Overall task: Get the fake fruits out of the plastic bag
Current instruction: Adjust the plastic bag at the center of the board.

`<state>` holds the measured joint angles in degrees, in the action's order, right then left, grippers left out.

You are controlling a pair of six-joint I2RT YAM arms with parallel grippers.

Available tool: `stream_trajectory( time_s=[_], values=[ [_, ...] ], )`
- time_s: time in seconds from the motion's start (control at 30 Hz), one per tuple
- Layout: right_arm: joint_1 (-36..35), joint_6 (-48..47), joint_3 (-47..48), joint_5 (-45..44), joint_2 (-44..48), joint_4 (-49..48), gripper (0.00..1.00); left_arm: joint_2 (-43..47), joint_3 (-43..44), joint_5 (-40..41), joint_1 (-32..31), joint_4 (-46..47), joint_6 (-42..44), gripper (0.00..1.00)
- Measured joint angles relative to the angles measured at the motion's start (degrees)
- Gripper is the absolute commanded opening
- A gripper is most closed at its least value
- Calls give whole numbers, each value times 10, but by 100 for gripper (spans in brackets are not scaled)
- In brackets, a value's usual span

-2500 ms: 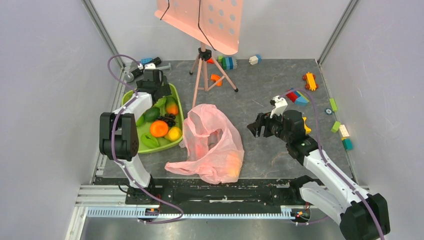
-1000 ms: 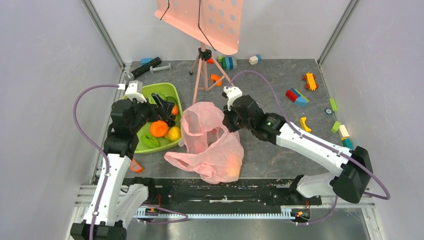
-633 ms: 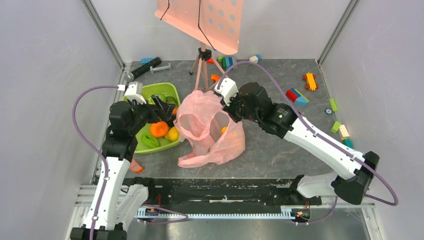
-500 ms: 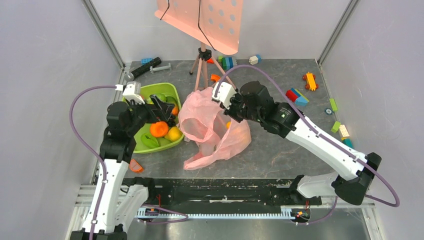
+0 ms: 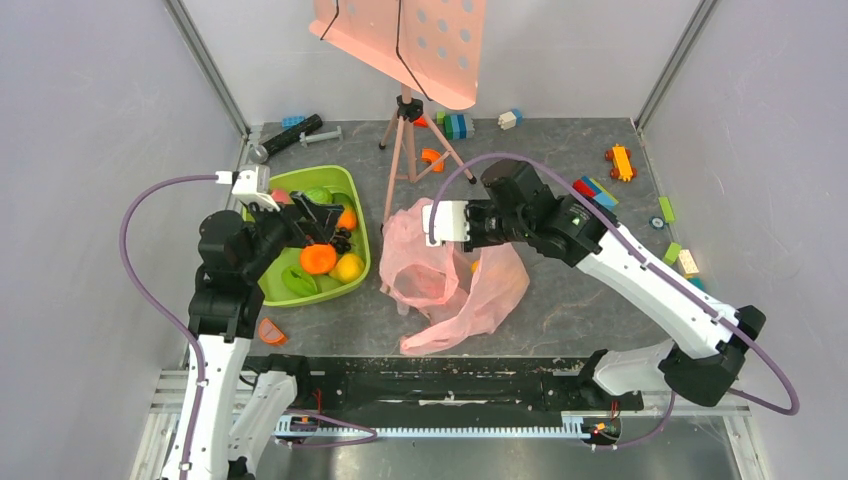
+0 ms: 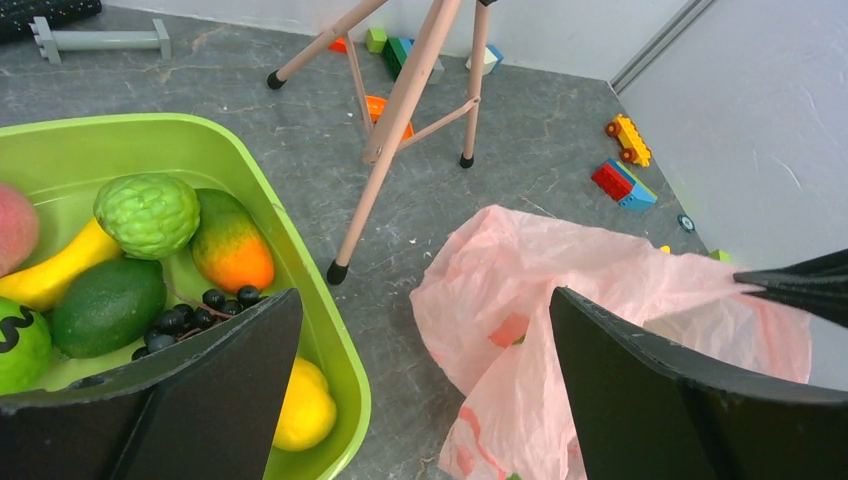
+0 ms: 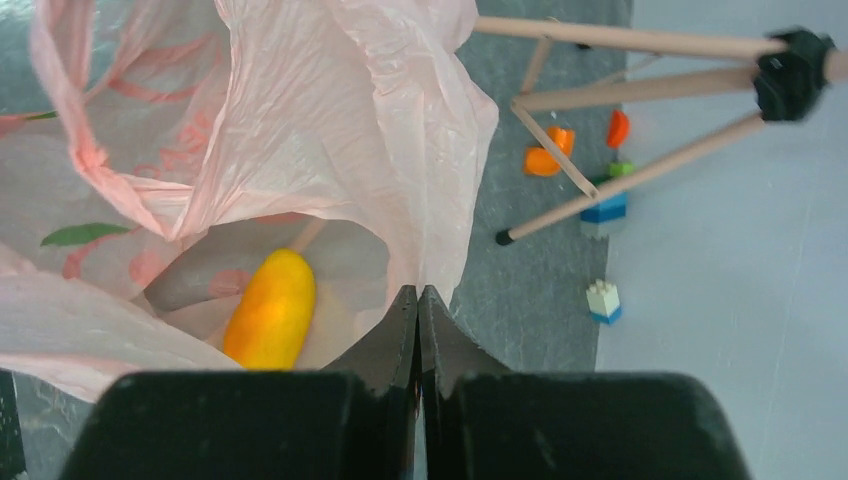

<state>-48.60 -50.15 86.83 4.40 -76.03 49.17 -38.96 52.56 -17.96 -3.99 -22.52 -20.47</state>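
The pink plastic bag [image 5: 455, 285] stands crumpled in the middle of the grey floor, with its mouth pulled up. My right gripper [image 5: 470, 243] is above it, shut on the bag's thin rim [image 7: 418, 290]. Inside the bag lies a yellow-orange fake fruit [image 7: 270, 310], seen through the opening. My left gripper [image 5: 318, 215] hangs open over the right side of the green tray [image 5: 362, 240], with nothing between its fingers [image 6: 422, 300]. The tray holds several fake fruits, among them an orange [image 5: 318, 258] and a lemon [image 5: 348, 267].
A tripod [image 5: 405, 150] carrying a rigid pink perforated panel [image 5: 405, 40] stands just behind the bag; one of its feet [image 6: 338, 272] is near the tray. Toy blocks [image 5: 595, 192] and a toy car [image 5: 621, 160] are scattered at the back and right. A black tool [image 5: 300, 130] lies at the back left.
My right gripper has risen with the bag's rim, so the bag has been dragged rightward and now stands up. The left arm rose and drew back a little, still open.
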Motion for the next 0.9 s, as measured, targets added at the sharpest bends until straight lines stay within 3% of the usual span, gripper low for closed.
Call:
stream_trajectory(
  time_s=[0.1, 0.13, 0.17, 0.3, 0.37, 0.53, 0.6, 0.8, 0.9],
  values=[
    [-3, -49, 0, 40, -9, 22, 0, 0, 0, 0, 0, -3, 0, 100],
    [-7, -65, -1, 52, -16, 24, 5, 0, 0, 0, 0, -3, 0, 100],
    [-11, -76, -1, 59, -23, 24, 22, 0, 0, -1, 0, -4, 0, 100],
    [-41, -118, -7, 74, -58, 10, 70, 2, 0, -1, 0, -12, 0, 100],
    [-57, -125, -20, 74, -65, -3, 76, 4, 0, -1, 0, -17, 1, 100],
    [-77, -106, -122, 72, -24, -93, 84, 3, 0, -2, 0, -19, 6, 100],
    [-76, -79, -170, 68, 18, -134, 81, 0, 0, -5, 0, -19, 6, 100],
    [-75, 138, -260, 45, 187, -290, 60, -23, 0, -26, 0, -11, 5, 100],
    [-75, 272, -260, 25, 212, -344, 65, -33, 0, -40, 0, -9, 5, 100]
  ],
)
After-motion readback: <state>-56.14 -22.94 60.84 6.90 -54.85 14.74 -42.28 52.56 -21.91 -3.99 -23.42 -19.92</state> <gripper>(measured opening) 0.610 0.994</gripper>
